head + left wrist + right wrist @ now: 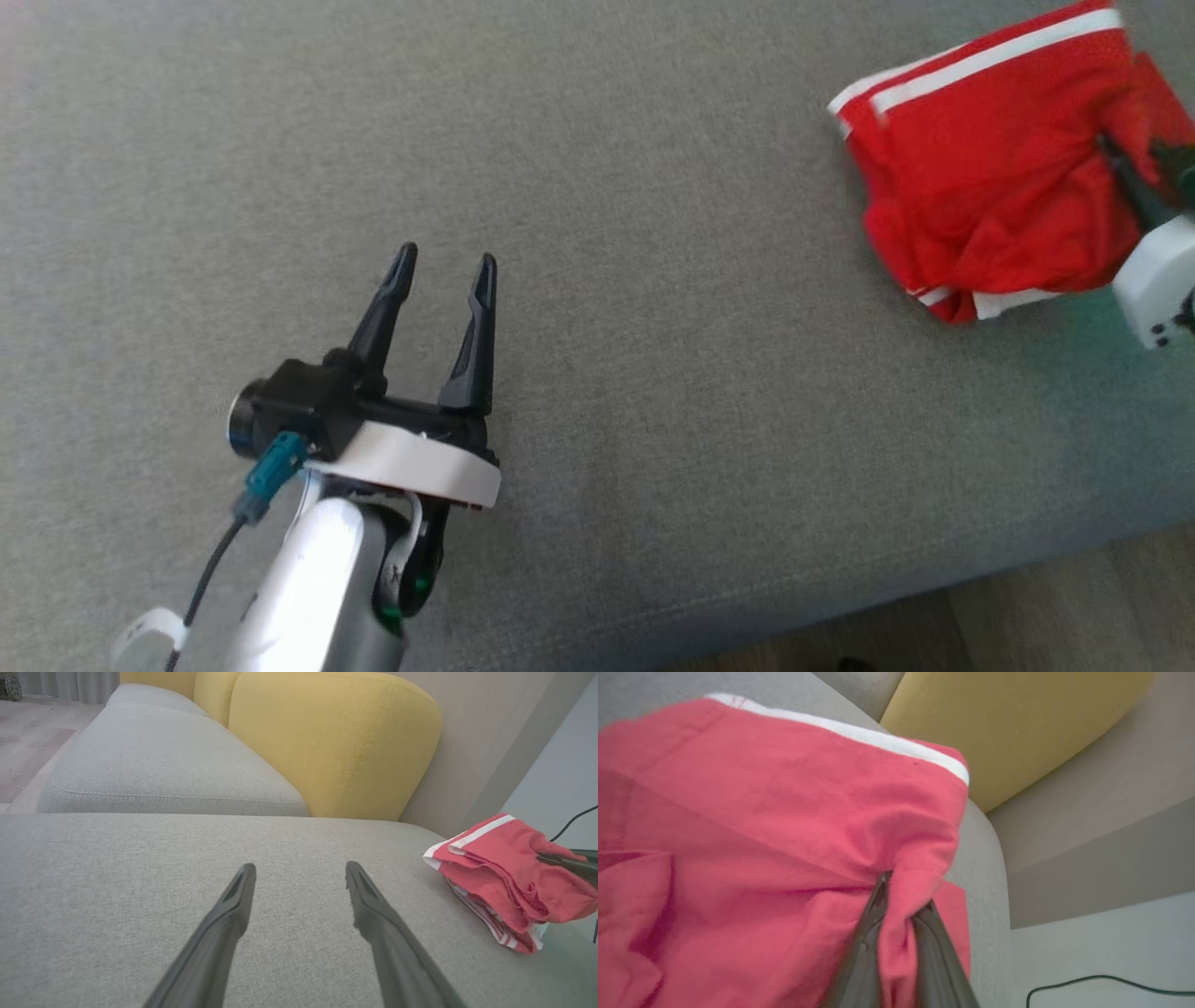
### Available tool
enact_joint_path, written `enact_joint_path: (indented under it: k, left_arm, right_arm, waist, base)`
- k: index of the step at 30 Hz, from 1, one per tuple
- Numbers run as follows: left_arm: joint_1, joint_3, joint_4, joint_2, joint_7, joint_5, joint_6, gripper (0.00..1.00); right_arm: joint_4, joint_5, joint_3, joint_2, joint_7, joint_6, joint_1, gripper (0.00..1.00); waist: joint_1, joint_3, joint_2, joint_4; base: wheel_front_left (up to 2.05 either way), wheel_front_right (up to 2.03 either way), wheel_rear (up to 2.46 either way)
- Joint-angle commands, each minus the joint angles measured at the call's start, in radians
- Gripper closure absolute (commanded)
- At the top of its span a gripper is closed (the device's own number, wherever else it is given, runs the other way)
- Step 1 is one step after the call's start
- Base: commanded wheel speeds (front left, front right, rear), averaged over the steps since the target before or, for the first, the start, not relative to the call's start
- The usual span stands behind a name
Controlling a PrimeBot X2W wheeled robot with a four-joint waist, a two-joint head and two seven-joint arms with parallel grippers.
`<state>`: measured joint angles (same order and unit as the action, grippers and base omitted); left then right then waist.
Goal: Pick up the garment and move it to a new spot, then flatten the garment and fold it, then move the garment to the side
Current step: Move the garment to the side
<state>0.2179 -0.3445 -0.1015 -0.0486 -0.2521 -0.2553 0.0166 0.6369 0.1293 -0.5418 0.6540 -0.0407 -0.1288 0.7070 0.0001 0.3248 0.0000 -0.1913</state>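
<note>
**Head view.** The folded red garment [980,187], banded in white, sits at the right end of the grey woven seat cushion [653,308]. Your left gripper [446,257] hovers well apart from it, fingers spread and empty.

**Left wrist view.** Limp stacked layers show along the bundle's edge (soft, light, likely to unfold if lifted by one layer). A yellow backrest [336,742] stands behind.

**Right wrist view.** Your right gripper [903,896] is pinched on a pleat of thin cloth; take hold through all layers.

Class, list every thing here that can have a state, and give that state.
red garment: folded into a creased bundle, pinched at one side.
left gripper: open, empty, over the grey seat.
right gripper: shut on a fold of the red garment.
</note>
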Motion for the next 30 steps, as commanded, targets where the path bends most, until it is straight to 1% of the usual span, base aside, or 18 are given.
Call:
enact_joint_path:
  k: [1, 4, 9, 17, 18, 19, 20, 21, 25, 30]
  left_arm:
    - [0.035, 0.033, 0.029, -0.002, -0.01, 0.013, -0.004, 0.0]
    - [0.041, 0.035, 0.028, -0.002, -0.01, 0.017, -0.009, 0.0]
    - [0.05, 0.041, 0.022, -0.002, -0.01, 0.025, -0.019, 0.0]
    - [0.049, 0.048, 0.014, -0.002, -0.01, 0.029, -0.026, 0.0]
    - [0.049, 0.047, 0.012, -0.002, -0.01, 0.029, -0.027, 0.0]
    - [0.049, 0.047, 0.01, -0.002, -0.01, 0.027, -0.027, 0.0]
    - [0.049, 0.047, 0.01, -0.002, -0.01, 0.025, -0.026, 0.0]
    - [0.049, 0.048, 0.009, -0.002, -0.01, 0.024, -0.025, 0.0]
    - [0.042, 0.047, 0.007, -0.002, -0.01, 0.017, -0.021, 0.0]
    - [0.027, 0.048, 0.008, -0.002, -0.01, 0.007, -0.015, 0.0]
  right_arm:
    - [-0.009, 0.017, 0.024, 0.042, 0.021, -0.002, 0.013, 1.0]
    - [0.004, 0.023, 0.047, 0.044, 0.036, -0.002, 0.018, 1.0]
    - [0.043, -0.001, 0.104, 0.04, 0.086, -0.002, 0.021, 1.0]
    - [0.071, -0.036, 0.161, 0.024, 0.104, -0.002, 0.015, 1.0]
    - [0.077, -0.035, 0.17, 0.02, 0.108, -0.002, 0.012, 0.85]
    - [0.081, -0.036, 0.178, 0.015, 0.112, -0.002, 0.009, 0.67]
    - [0.078, -0.045, 0.185, 0.013, 0.108, -0.002, 0.007, 0.17]
    - [0.077, -0.059, 0.2, 0.011, 0.104, -0.002, 0.008, 0.0]
    - [0.069, -0.101, 0.26, -0.011, 0.103, -0.002, -0.009, 0.0]
    - [0.039, -0.132, 0.302, -0.022, 0.11, -0.002, -0.031, 0.0]
  waist:
    - [-0.0001, 0.024, 0.0, -0.014]
    - [-0.0001, 0.037, 0.0, -0.016]
    - [-0.0001, 0.057, 0.0, -0.012]
    - [-0.0001, 0.06, 0.0, -0.005]
    - [-0.0001, 0.057, 0.0, -0.004]
    - [-0.0001, 0.053, 0.0, -0.004]
    - [-0.0001, 0.049, 0.0, -0.003]
    - [-0.0001, 0.046, 0.0, -0.003]
    - [-0.0001, 0.023, 0.0, -0.004]
    - [-0.0001, -0.009, 0.0, -0.003]
  base:
    - [0.0, 0.0, 0.0]
    - [0.0, 0.0, 0.0]
    - [0.0, 0.0, 0.0]
    - [0.0, 0.0, 0.0]
    - [0.0, 0.0, 0.0]
    - [0.0, 0.0, 0.0]
    - [0.0, 0.0, 0.0]
    - [0.0, 0.0, 0.0]
    - [0.0, 0.0, 0.0]
    - [0.0, 0.0, 0.0]
